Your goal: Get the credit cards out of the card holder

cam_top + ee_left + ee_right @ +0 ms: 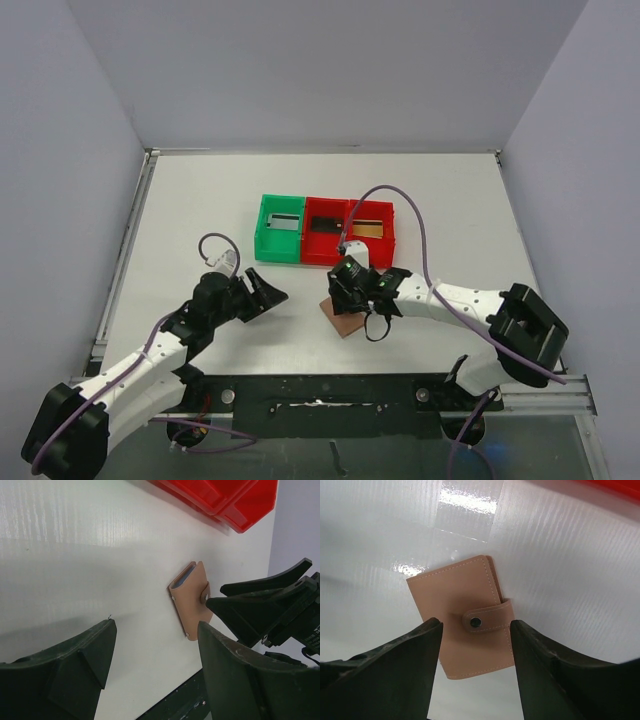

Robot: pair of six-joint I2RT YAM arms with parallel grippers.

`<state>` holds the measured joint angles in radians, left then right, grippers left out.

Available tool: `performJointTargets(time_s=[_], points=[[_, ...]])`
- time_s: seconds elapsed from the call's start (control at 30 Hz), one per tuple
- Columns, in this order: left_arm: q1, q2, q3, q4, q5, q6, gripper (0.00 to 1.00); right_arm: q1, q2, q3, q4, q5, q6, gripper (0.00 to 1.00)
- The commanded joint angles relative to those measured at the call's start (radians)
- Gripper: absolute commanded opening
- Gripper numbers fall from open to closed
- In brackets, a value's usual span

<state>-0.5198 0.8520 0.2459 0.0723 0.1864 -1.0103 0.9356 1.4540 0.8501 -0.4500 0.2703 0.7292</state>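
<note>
The card holder (462, 615) lies shut on the white table, a flat tan-brown wallet with its tab snapped down by a dark stud. It also shows as a small brown patch (345, 321) and edge-on, with blue-grey inside (191, 601). My right gripper (475, 629) hangs just over it, open, one finger on each side of the tab and nothing gripped. The credit cards are hidden inside the shut holder. To the left my left gripper (156, 627) is open over bare table, pointing toward the holder, and in the top view (268, 295) it sits well clear.
Behind the holder stands a row of bins: a green one (262, 232) and two red ones (322, 253) (390, 232), each with a flat card-like piece inside. The red bins (220, 495) show in the left wrist view's upper right. The table's dark front rail (330, 400) runs close by.
</note>
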Motion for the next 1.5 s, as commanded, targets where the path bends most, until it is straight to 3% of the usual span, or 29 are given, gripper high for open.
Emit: performJointTargets(time_s=[0.0, 0.23, 0.77, 0.93, 1.23, 1.47], points=[[-0.018, -0.013, 0.046, 0.068, -0.019, -0.002, 0.64, -0.012, 0.016, 0.035, 0.010, 0.027, -0.017, 0.55], [-0.040, 0.005, 0.055, 0.080, -0.030, -0.002, 0.62, -0.045, 0.035, 0.010, 0.029, -0.019, 0.002, 0.48], [-0.091, 0.040, 0.073, 0.073, -0.079, 0.001, 0.59, -0.008, 0.051, 0.087, -0.013, -0.014, -0.008, 0.47], [-0.092, 0.032, 0.076, 0.061, -0.082, 0.005, 0.58, 0.000, 0.095, 0.077, -0.021, -0.014, 0.010, 0.38], [-0.106, 0.049, 0.083, 0.074, -0.085, 0.012, 0.56, 0.004, 0.114, 0.030, -0.018, -0.011, 0.046, 0.33], [-0.148, 0.101, 0.124, 0.057, -0.107, 0.021, 0.54, -0.002, 0.081, -0.050, 0.080, -0.049, 0.083, 0.22]])
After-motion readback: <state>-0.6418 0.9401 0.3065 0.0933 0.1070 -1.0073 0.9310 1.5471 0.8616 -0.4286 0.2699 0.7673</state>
